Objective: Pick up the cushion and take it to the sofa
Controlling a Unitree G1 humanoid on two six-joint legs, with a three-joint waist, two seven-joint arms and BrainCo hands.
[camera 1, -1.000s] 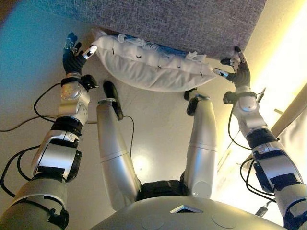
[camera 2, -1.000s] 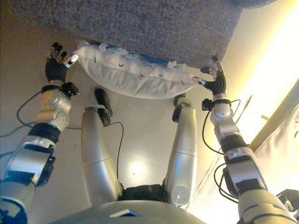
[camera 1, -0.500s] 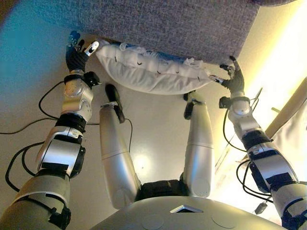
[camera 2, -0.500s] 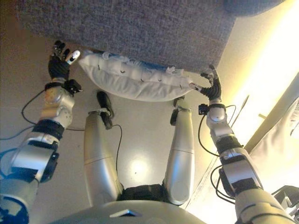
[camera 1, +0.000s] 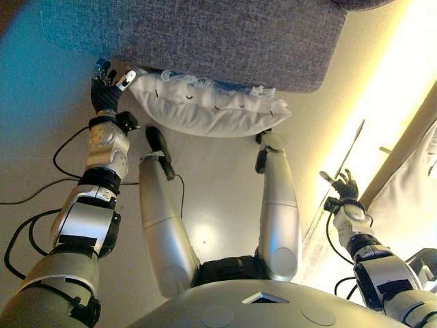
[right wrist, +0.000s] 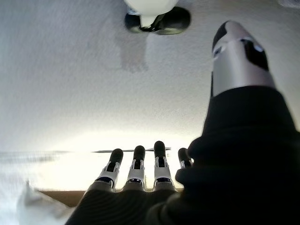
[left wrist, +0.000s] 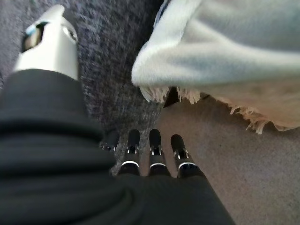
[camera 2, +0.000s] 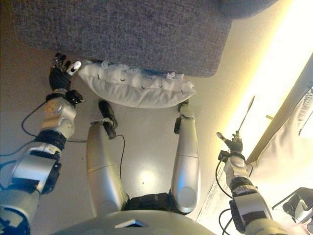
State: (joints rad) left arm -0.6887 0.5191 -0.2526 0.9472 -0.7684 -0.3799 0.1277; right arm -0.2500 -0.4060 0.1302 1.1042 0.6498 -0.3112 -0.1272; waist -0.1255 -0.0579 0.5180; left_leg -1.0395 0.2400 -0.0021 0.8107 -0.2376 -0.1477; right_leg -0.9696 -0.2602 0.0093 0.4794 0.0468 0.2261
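Lengthwise, cushion (camera 1: pixel 208 111) along sofa (camera 1: pixel 205 37) edge

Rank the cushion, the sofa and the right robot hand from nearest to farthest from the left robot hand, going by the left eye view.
From the left robot hand:
1. Cushion, just beside it, toward the robot's right.
2. Sofa, just beyond; too close to call against the cushion.
3. Right robot hand, far right, lower down.

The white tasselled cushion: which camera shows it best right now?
The left eye view: the white tasselled cushion shows end to end there, lying against the grey fabric sofa, with the left hand at one end. The right eye view shows the same. The left wrist view catches one fringed corner; the right wrist view shows none.
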